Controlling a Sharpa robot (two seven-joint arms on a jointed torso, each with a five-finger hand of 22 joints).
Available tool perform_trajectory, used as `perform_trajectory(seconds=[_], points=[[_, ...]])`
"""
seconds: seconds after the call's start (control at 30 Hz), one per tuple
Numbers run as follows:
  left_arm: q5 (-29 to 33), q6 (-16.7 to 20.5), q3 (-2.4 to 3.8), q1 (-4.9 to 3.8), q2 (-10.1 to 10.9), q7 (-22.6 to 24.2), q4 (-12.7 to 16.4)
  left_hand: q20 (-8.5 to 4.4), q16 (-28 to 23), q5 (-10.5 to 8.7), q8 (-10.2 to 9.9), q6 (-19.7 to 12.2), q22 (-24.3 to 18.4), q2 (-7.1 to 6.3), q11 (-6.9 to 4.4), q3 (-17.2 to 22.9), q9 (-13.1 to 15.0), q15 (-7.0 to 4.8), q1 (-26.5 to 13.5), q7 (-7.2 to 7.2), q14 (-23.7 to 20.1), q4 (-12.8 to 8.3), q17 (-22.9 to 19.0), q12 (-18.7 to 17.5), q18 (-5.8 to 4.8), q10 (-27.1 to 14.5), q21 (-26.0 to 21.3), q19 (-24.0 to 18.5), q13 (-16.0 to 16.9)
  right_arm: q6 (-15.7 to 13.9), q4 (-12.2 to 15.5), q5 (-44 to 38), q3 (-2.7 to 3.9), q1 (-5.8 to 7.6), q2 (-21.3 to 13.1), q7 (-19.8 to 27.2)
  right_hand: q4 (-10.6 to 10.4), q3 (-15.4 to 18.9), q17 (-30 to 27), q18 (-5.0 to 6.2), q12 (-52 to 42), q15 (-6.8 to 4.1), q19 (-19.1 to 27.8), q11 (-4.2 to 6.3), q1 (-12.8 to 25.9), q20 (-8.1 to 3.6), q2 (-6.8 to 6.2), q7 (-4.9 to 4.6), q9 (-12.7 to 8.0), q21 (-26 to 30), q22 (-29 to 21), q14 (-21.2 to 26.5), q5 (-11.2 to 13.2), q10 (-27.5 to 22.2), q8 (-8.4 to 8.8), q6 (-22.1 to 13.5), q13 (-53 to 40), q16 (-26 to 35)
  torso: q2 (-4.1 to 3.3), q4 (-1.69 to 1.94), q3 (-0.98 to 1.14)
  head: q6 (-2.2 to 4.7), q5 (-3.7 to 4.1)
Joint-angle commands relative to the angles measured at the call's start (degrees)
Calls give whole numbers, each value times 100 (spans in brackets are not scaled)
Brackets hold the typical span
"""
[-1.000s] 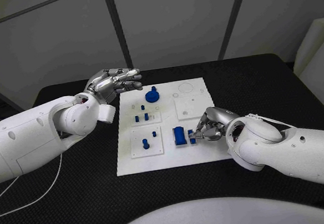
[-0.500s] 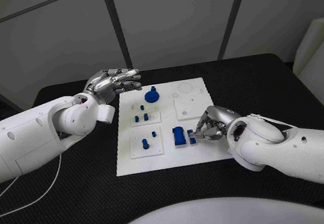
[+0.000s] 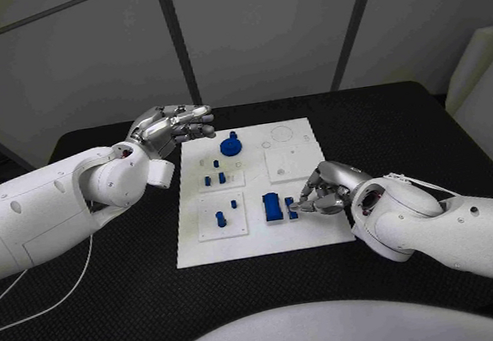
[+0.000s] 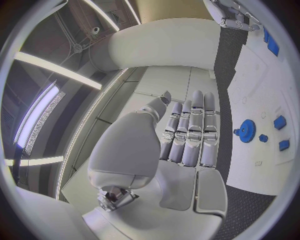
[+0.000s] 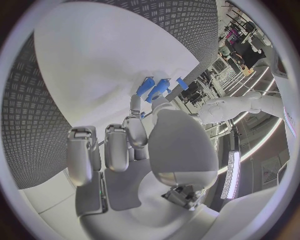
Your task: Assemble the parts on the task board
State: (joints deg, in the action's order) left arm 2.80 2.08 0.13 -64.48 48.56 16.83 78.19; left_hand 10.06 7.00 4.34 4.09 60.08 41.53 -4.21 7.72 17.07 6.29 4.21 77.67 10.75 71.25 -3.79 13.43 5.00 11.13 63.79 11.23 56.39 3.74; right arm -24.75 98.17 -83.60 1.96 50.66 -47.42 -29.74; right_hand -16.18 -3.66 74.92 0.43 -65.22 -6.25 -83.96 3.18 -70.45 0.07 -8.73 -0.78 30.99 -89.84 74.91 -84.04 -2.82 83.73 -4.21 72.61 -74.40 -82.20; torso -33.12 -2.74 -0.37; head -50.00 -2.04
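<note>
Black surface point(image 3: 112, 265) spans the middle of the head view, dark mat running from left edge to right. White task board point(image 3: 256, 241) lies at frame centre, long axis running away from the robot, with raised square tiles on it. Left arm enters from the left edge; left hand point(image 3: 173, 126) hangs above the surface just off the board's upper left corner, holding nothing; in the left wrist view its fingers point(image 4: 190, 132) lie straight and side by side, thumb set apart from them. Right arm enters from lower right; right hand point(image 3: 323, 190) sits low at the board's right edge, fingers curled down beside a small blue part point(image 3: 291, 209); cannot tell whether the fingertips pinch it or only touch it. Blue block point(image 3: 273, 207) stands just left of that small part, near board centre. Blue gear-like disc point(image 3: 231, 147) sits toward the board's upper middle, a short post rising from it. Cluster of small blue pegs point(image 3: 214, 177) lies left of centre on a tile. One upright blue peg point(image 3: 220, 218) stands on the lower left tile. A tiny blue peg point(image 3: 234, 204) sits between that one and the block.
</note>
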Motion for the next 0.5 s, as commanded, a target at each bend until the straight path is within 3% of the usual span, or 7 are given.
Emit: perform_trajectory(seconds=[0.03,0.5], points=[[15,-76,4,-7,6,1,9,25,-31,-28,-19,-38,-5,28,2,-38,-8,20,-18,-12,12,-7,7,-39,-83,-44,-19,1,0,191,50,93,-1,5,-38,121,59,-2,278,-43,25,-53,-604,14,-119,-45,-2,11,12,-16,1509,-341,12,16,6,33,10,15,3,0,2,0,0],[15,-75,4,-6,14,-2,19,25,-31,-28,-19,-38,-5,28,2,-38,-8,20,-18,-12,12,-7,7,-39,-83,-44,-19,1,0,352,16,36,-1,4,-35,29,104,-7,273,-43,39,-53,-604,12,-265,-48,25,9,30,-16,1509,-339,12,11,11,22,13,20,-4,7,-2,0,3]])
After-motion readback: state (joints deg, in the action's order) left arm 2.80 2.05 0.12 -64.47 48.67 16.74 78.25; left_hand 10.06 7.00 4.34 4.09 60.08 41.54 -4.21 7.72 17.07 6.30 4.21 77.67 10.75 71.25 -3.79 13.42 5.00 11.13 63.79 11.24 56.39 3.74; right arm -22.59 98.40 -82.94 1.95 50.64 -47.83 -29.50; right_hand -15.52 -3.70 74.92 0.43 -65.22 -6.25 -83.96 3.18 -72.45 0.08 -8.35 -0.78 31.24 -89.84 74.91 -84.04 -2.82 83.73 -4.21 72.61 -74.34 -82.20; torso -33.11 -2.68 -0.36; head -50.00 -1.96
